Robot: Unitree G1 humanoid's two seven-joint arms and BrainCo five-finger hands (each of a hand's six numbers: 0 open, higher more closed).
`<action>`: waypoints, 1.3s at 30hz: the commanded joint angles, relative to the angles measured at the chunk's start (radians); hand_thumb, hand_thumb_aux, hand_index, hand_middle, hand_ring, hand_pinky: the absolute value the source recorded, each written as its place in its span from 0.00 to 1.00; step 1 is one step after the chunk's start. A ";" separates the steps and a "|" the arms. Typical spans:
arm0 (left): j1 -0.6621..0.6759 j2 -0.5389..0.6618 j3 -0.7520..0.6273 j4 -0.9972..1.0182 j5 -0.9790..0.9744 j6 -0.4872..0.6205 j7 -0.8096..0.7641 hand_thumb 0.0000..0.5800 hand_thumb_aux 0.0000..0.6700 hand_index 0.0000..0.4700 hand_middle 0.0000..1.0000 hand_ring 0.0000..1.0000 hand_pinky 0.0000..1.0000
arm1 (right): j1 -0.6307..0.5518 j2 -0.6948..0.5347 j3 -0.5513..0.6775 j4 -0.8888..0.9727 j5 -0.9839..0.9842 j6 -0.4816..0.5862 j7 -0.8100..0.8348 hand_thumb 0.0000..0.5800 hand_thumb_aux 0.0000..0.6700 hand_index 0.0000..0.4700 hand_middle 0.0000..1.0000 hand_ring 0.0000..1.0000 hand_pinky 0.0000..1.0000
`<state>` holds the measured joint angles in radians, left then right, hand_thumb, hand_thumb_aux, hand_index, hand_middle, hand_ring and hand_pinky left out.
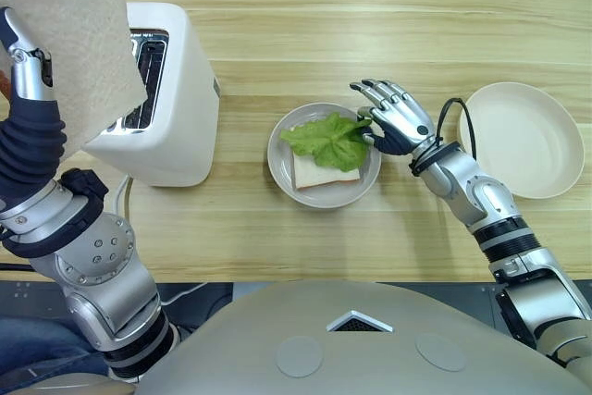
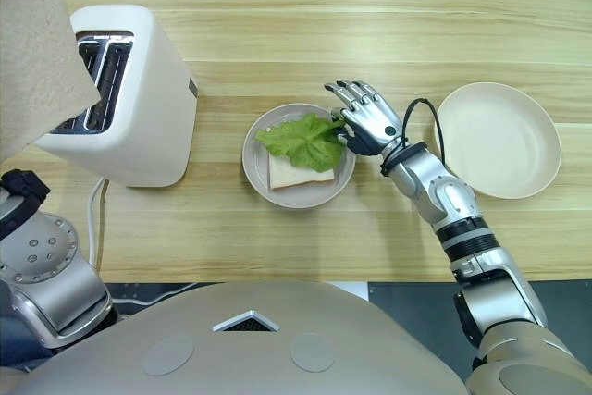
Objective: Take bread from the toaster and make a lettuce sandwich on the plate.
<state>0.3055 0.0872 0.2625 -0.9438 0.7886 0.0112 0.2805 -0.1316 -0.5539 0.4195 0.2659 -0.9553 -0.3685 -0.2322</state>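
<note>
You'll see a cream dish (image 1: 523, 141) near the right edge of the wooden table (image 1: 370, 6), and a white cable (image 2: 91, 228) crossing the near edge at the left.

Table (image 1: 370, 6) in front of me is pale wood, long planks with streaky grain running side to side. Lighting's soft and even. Past its near edge there's dark grey floor (image 2: 407, 298).

Wood-grain table (image 1: 370, 6), glossy white toaster (image 1: 180, 127), perhaps plastic, porous bread slice (image 1: 88, 34)
</note>
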 commanded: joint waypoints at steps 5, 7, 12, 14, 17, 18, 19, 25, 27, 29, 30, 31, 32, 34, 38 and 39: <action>0.006 -0.057 -0.089 0.042 -0.016 -0.032 -0.039 1.00 1.00 1.00 1.00 1.00 1.00 | 0.050 -0.028 -0.042 -0.154 0.074 -0.007 0.059 1.00 1.00 1.00 0.00 0.00 0.00; 0.010 -0.065 -0.100 0.048 -0.012 -0.036 -0.043 1.00 1.00 1.00 1.00 1.00 1.00 | 0.081 -0.028 -0.055 -0.221 0.103 0.004 0.098 1.00 1.00 1.00 0.00 0.00 0.00; 0.020 -0.081 -0.124 0.061 -0.008 -0.037 -0.057 1.00 1.00 1.00 1.00 1.00 1.00 | 0.105 -0.019 -0.062 -0.273 0.120 0.018 0.149 1.00 1.00 1.00 0.00 0.00 0.00; 0.024 -0.089 -0.135 0.069 -0.013 -0.032 -0.065 1.00 1.00 1.00 1.00 1.00 1.00 | 0.107 -0.019 -0.054 -0.261 0.120 0.017 0.163 1.00 1.00 1.00 0.00 0.00 0.00; 0.032 -0.102 -0.158 0.081 -0.010 -0.028 -0.077 1.00 1.00 1.00 1.00 1.00 1.00 | 0.111 -0.014 -0.039 -0.245 0.123 0.016 0.186 1.00 1.00 1.00 0.00 0.00 0.00; 0.034 -0.105 -0.167 0.087 -0.005 -0.027 -0.079 1.00 1.00 1.00 1.00 1.00 1.00 | 0.107 -0.010 -0.033 -0.233 0.118 0.018 0.189 1.00 1.00 1.00 0.00 0.00 0.00; 0.035 -0.108 -0.175 0.094 -0.001 -0.027 -0.082 1.00 1.00 1.00 1.00 1.00 1.00 | 0.102 -0.008 -0.029 -0.218 0.110 0.018 0.186 1.00 1.00 1.00 0.00 0.00 0.00; 0.039 -0.116 -0.199 0.120 0.013 -0.022 -0.094 1.00 1.00 1.00 1.00 1.00 1.00 | 0.077 -0.007 -0.035 -0.165 0.084 0.046 0.167 1.00 1.00 1.00 0.00 0.00 0.00; 0.041 -0.118 -0.205 0.124 0.017 -0.022 -0.094 1.00 1.00 1.00 1.00 1.00 1.00 | 0.080 -0.005 -0.043 -0.181 0.085 0.052 0.161 0.91 0.71 0.71 0.00 0.00 0.00; 0.040 -0.118 -0.212 0.126 0.021 -0.021 -0.095 1.00 1.00 1.00 1.00 1.00 1.00 | 0.081 -0.006 -0.061 -0.203 0.080 0.075 0.156 0.85 0.62 0.62 0.00 0.00 0.00; 0.040 -0.119 -0.215 0.128 0.022 -0.022 -0.094 1.00 1.00 1.00 1.00 1.00 1.00 | 0.080 -0.008 -0.072 -0.211 0.080 0.085 0.153 0.85 0.61 0.61 0.00 0.00 0.00; 0.040 -0.120 -0.218 0.129 0.024 -0.022 -0.093 1.00 1.00 1.00 1.00 1.00 1.00 | 0.078 -0.012 -0.086 -0.224 0.085 0.094 0.153 0.80 0.55 0.55 0.00 0.00 0.00; 0.040 -0.121 -0.223 0.132 0.022 -0.023 -0.091 1.00 1.00 1.00 1.00 1.00 1.00 | 0.080 -0.015 -0.101 -0.240 0.094 0.098 0.153 0.64 0.40 0.40 0.00 0.00 0.00; 0.036 -0.128 -0.239 0.142 0.000 -0.027 -0.091 1.00 1.00 1.00 1.00 1.00 1.00 | 0.092 -0.021 -0.129 -0.280 0.117 0.103 0.158 0.00 0.00 0.00 0.00 0.00 0.00; 0.004 -0.202 -0.332 0.222 -0.144 -0.019 -0.100 1.00 1.00 1.00 1.00 1.00 1.00 | 0.156 -0.060 -0.222 -0.397 0.167 0.117 0.189 0.00 0.00 0.00 0.00 0.00 0.00; -0.009 -0.234 -0.362 0.263 -0.204 -0.008 -0.103 1.00 1.00 1.00 1.00 1.00 1.00 | 0.173 -0.072 -0.255 -0.426 0.180 0.123 0.197 0.00 0.00 0.00 0.00 0.00 0.00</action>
<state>0.3251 -0.0609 -0.0491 -0.7450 0.6716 -0.0169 0.1846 0.0080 -0.5932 0.2198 -0.1099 -0.8030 -0.2601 -0.0594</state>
